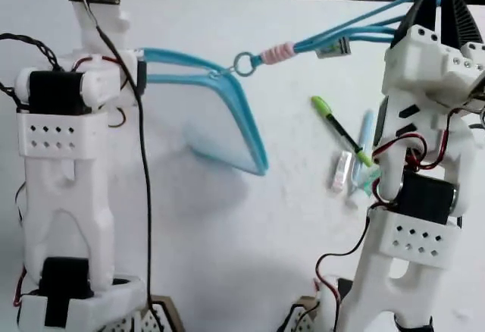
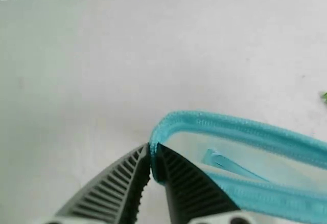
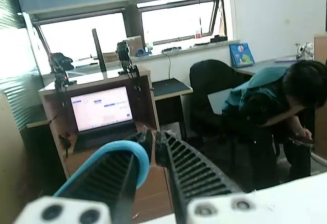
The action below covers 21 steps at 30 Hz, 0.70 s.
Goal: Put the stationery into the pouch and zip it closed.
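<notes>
Left pincer (image 2: pixel 152 156): clamped shut, jaws pinching the blue-trimmed end of the pouch (image 1: pixel 220 120)
Pouch: clear with blue edging, out by the far edge on the left half of the counter (image 1: pixel 227 256); one end in the left pincer, the opposite corner dipping toward the counter's middle; a shadow sits under it
Zip pull: a metal ring (image 1: pixel 244 64) at the pouch's upper edge; then a pink bead (image 1: pixel 276 52); then a blue cord (image 1: pixel 356 21) running taut toward the far right corner, a small tag (image 1: pixel 333 46) hanging on it
Right pincer (image 3: pixel 152 143): closed as well, gripping the loop of that blue cord, up near the far right corner
Stationery: out on the counter, not in the pouch; a green pen (image 1: pixel 337 127), a pale blue pen (image 1: pixel 367 127) and a small white piece (image 1: pixel 341 171) lie together toward the right edge, just beside the right arm (image 1: pixel 417 195); the green pen crosses the pale blue one
</notes>
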Each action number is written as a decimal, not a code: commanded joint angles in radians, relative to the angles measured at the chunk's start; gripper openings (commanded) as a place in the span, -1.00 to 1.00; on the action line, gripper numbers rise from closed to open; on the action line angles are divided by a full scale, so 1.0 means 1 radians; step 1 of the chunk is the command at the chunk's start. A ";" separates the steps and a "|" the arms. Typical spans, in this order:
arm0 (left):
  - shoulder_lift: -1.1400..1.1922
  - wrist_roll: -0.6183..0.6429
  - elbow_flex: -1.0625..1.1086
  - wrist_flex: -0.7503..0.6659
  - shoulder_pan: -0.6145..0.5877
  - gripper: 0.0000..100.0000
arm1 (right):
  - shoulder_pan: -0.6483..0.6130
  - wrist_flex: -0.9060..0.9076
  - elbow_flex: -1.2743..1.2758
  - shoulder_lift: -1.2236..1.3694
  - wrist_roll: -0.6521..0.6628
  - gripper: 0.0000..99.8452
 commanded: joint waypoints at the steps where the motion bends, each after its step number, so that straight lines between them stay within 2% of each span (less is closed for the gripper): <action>1: 0.016 0.003 -0.041 0.023 -0.021 -0.95 | 0.005 0.091 -0.068 -0.041 -0.003 -0.69; 3: 0.016 0.003 -0.091 0.025 -0.021 -0.95 | 0.005 0.206 -0.068 -0.041 0.008 -0.45; 6: 0.018 0.003 -0.146 0.025 -0.021 -0.95 | 0.004 0.429 -0.069 -0.041 0.186 -0.26; 11: 0.025 0.008 -0.161 0.012 -0.021 -0.95 | -0.036 0.832 -0.066 -0.041 0.597 -0.26; 16: 0.025 0.089 -0.160 -0.049 0.018 -0.95 | -0.065 1.184 -0.069 -0.096 0.984 -0.26; 19: 0.027 0.144 -0.158 -0.072 0.033 -0.95 | -0.065 1.340 -0.068 -0.203 1.183 -0.26; 21: 0.027 0.170 -0.160 -0.089 0.048 -0.95 | -0.059 1.340 -0.061 -0.309 1.283 -0.26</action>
